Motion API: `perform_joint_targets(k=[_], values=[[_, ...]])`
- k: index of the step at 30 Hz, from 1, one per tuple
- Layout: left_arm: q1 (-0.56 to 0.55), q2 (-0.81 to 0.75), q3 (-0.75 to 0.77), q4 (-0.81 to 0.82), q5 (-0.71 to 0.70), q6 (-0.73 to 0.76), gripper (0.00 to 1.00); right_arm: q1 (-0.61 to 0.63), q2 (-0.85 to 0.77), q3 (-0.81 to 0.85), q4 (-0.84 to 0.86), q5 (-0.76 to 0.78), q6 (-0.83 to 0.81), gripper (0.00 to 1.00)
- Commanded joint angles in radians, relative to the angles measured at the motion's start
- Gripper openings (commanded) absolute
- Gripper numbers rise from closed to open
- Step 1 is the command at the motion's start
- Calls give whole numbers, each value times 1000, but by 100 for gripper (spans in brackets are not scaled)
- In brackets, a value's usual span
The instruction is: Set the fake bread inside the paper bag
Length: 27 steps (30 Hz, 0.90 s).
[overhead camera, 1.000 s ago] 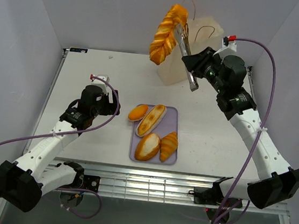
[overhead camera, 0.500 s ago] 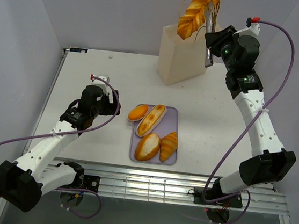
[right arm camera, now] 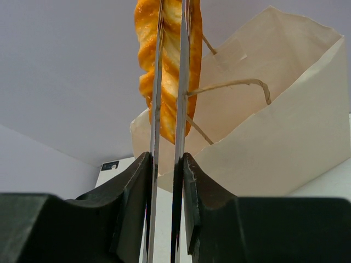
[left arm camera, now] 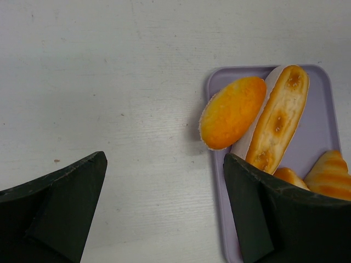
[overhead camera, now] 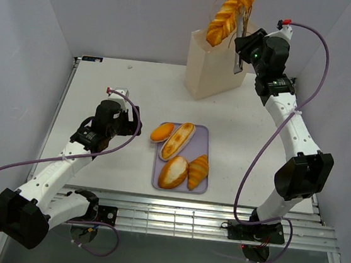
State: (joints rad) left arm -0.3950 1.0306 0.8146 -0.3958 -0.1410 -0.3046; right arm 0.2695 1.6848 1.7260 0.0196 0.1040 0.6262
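The top view looks down from above and behind both arms over the whole worktop [overhead camera: 104, 85]. The left wrist view faces straight down, close, past the left tool [left arm camera: 164, 164]. The tray [left arm camera: 323, 137] beside that tool shows in both views. The right wrist view looks forward along the right tool [right arm camera: 170, 16] at the braided loaf [right arm camera: 143, 33] and paper bag [right arm camera: 274, 109], both also in the top view.

Bright, even, diffuse light from overhead; shadows faint and soft on the white table [overhead camera: 117, 87]. Top view sharp throughout. Left wrist view: own fingers [left arm camera: 55, 213] dark, soft-edged, near. Right wrist view: braided loaf [right arm camera: 145, 44] shows glossy sheen; near finger bases [right arm camera: 131, 208] unlit, blurred.
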Motion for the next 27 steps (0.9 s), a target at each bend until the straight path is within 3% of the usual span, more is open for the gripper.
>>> perform_joint_targets(k=[1, 12, 27], values=[[-5, -9, 29, 6, 18, -1, 98, -3, -17, 34, 128, 2, 21, 27], [-5, -4, 29, 6, 23, 1, 98, -3, -22, 9, 126, -9, 13, 46], [-5, -6, 29, 6, 18, 2, 98, -19, -23, 36, 86, -38, 15, 51]])
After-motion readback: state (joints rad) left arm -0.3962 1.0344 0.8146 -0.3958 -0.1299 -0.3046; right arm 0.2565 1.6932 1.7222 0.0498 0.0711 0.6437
